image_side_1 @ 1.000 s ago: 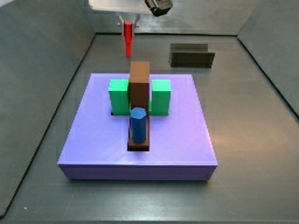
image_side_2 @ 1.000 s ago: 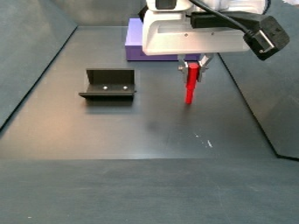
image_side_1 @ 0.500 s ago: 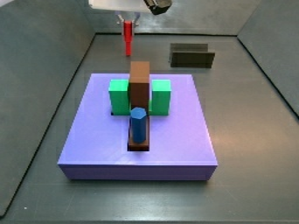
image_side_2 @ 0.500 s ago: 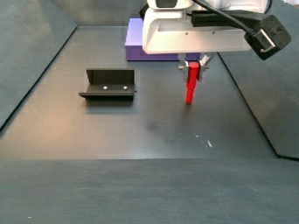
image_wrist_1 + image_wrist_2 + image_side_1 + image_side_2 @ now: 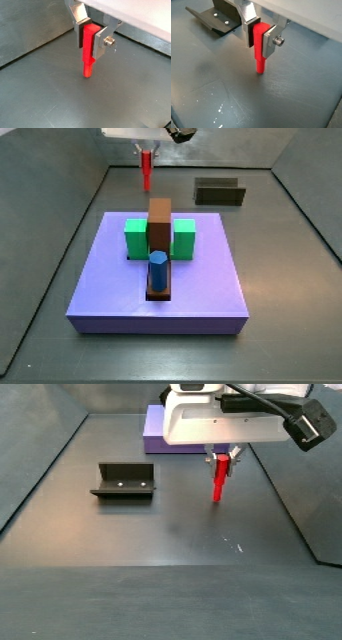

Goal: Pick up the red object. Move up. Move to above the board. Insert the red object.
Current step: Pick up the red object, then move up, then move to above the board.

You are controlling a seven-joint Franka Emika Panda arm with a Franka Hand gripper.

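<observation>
Red object [image 5: 87,52] hangs upright from my fingers [image 5: 269,41], clenched on its upper end so the lower end points straight down, ready for insertion. I hold it clear of the table [image 5: 160,544], beyond the far edge of the board [image 5: 201,278], not yet above it.

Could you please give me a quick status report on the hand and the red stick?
Hand shut on red stick, hanging upright off the floor. Board not yet under it. Path clear.
</observation>
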